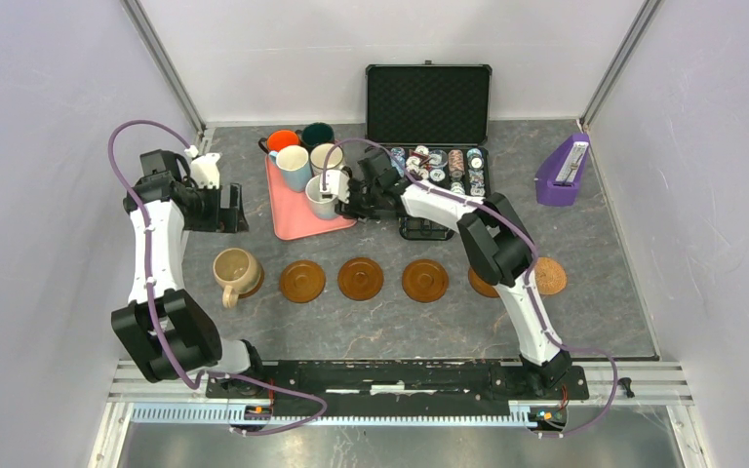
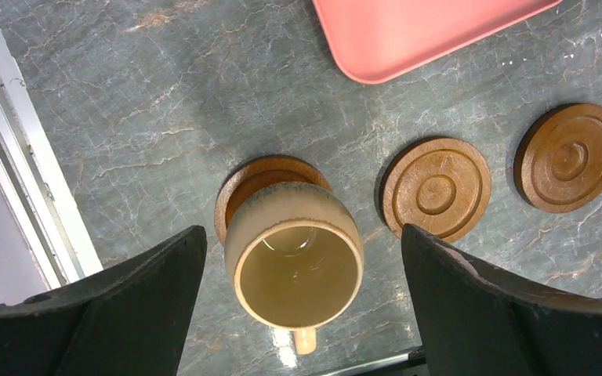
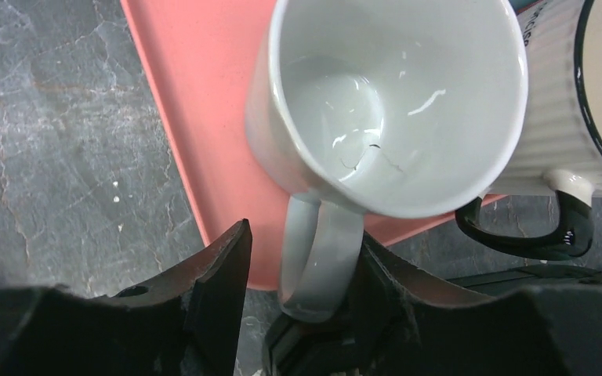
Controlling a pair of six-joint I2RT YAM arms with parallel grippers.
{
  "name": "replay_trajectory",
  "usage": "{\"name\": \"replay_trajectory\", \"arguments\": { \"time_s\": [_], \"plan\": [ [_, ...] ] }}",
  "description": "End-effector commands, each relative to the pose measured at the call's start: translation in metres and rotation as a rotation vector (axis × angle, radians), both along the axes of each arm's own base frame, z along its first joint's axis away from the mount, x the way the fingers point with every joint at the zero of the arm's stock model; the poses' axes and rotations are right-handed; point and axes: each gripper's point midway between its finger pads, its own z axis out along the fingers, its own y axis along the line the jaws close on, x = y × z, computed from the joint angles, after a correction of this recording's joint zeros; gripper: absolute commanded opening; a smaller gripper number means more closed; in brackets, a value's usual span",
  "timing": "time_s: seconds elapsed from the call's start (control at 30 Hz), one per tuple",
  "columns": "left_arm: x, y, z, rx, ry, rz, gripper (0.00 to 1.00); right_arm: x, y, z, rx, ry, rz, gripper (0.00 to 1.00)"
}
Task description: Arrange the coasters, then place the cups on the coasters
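Seen from overhead, the right gripper (image 1: pixel 336 195) reaches to the pink tray (image 1: pixel 293 226) at upper centre, where the remaining mugs cluster. In the right wrist view its jaws straddle the handle (image 3: pixel 317 258) of the white mug (image 3: pixel 392 102). One finger is against the handle and a gap shows on the other side, so it is not yet clamped. The mug stands near the tray's edge, touching a ribbed mug (image 3: pixel 549 141) with a dark rim.

The left gripper (image 2: pixel 302 235) hangs wide open above the tan mug (image 2: pixel 298 266), which sits on a coaster (image 2: pixel 262 176) at lower left. More bare coasters (image 1: pixel 361 278) line up to its right.

The risks, as I judge them: held by the handle alone, the mug could swing or tilt. A lopsided squeeze could twist it into the ribbed mug or drag it over the tray's lip.
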Motion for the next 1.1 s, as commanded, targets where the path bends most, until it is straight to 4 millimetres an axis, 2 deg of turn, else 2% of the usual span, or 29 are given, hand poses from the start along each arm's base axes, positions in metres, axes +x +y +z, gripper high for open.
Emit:
{"name": "replay_trajectory", "arguments": {
  "time_s": [0.0,0.13,0.3,0.4,0.57,0.63,0.67,0.83,1.07],
  "plan": [
    [0.01,0.002,0.011,0.0,-0.04,0.037,1.0,0.016,0.008,0.021,0.011,-0.053,-0.119,0.53],
    [0.01,0.002,0.01,-0.005,-0.035,0.046,1.0,0.024,0.009,0.013,-0.02,-0.066,-0.169,0.53],
    [0.013,0.0,0.015,-0.023,-0.044,0.064,1.0,0.03,0.013,0.012,-0.014,-0.06,-0.21,0.43],
    [0.012,0.001,0.014,-0.021,-0.043,0.067,1.0,0.03,0.015,0.015,-0.004,-0.059,-0.211,0.35],
    [0.013,0.001,0.013,-0.02,-0.049,0.07,1.0,0.024,0.019,0.026,0.015,-0.057,-0.175,0.11],
    [0.015,0.0,0.014,-0.029,-0.055,0.073,1.0,0.02,0.021,0.035,0.034,-0.059,-0.153,0.01],
    [0.015,-0.001,0.014,-0.034,-0.056,0.075,1.0,0.019,0.022,0.041,0.046,-0.064,-0.147,0.0],
    [0.02,-0.002,0.018,-0.052,-0.076,0.082,1.0,0.016,0.027,0.078,0.137,-0.087,-0.139,0.0],
    [0.025,-0.005,0.026,-0.061,-0.109,0.073,1.0,0.011,0.031,0.147,0.323,-0.128,-0.151,0.0]
  ]
}}
